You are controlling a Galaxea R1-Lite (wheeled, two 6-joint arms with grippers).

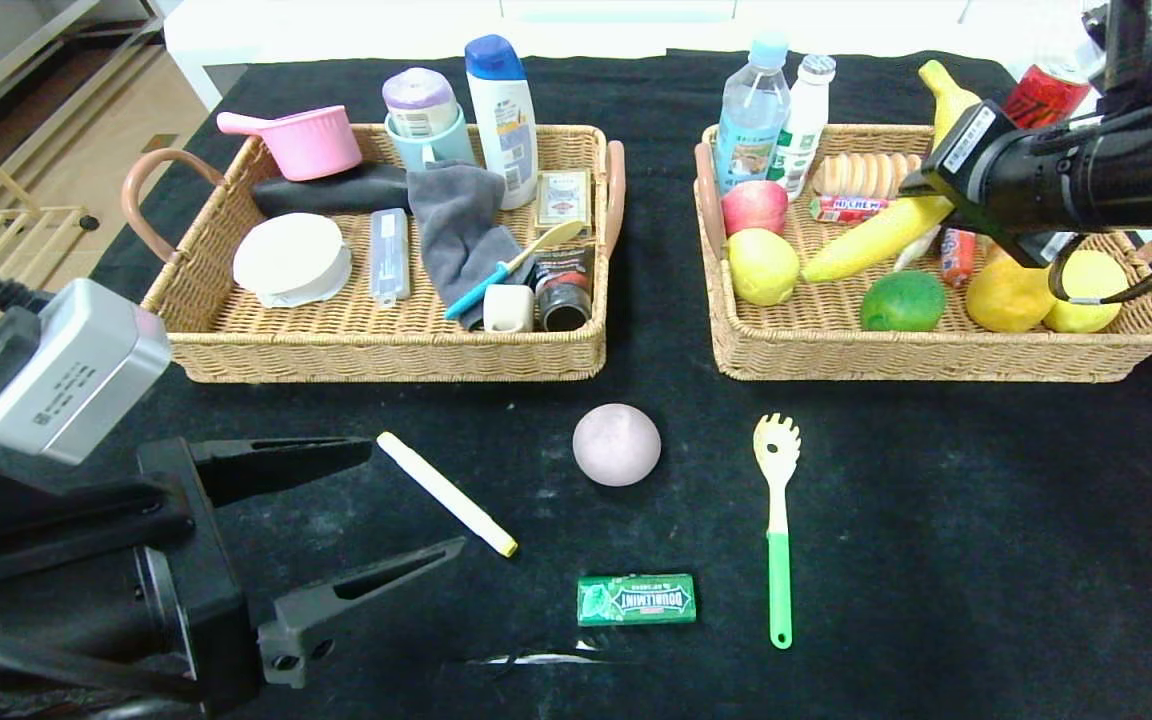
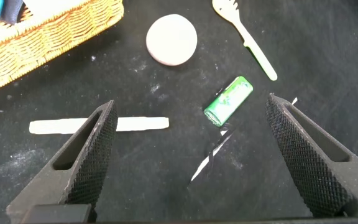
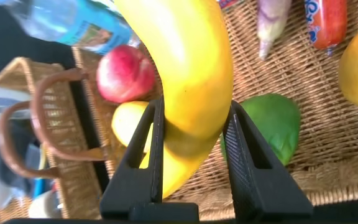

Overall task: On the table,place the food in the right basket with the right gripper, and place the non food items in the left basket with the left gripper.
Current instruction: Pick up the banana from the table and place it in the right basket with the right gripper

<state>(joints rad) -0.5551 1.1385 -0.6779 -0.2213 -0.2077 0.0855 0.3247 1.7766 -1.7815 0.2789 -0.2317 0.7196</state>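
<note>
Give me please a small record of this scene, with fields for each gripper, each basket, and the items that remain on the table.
right gripper: shut on banana, over right basket
left gripper: open, empty, near white marker
left basket: holds non-food items
loose on table: white marker, pale ball, gum pack, green-handled pasta spoon

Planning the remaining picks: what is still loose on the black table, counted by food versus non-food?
Food: 1, the green gum pack.
Non-food: 3, the white marker, the pale ball and the pasta spoon.
Total: 4.
</note>
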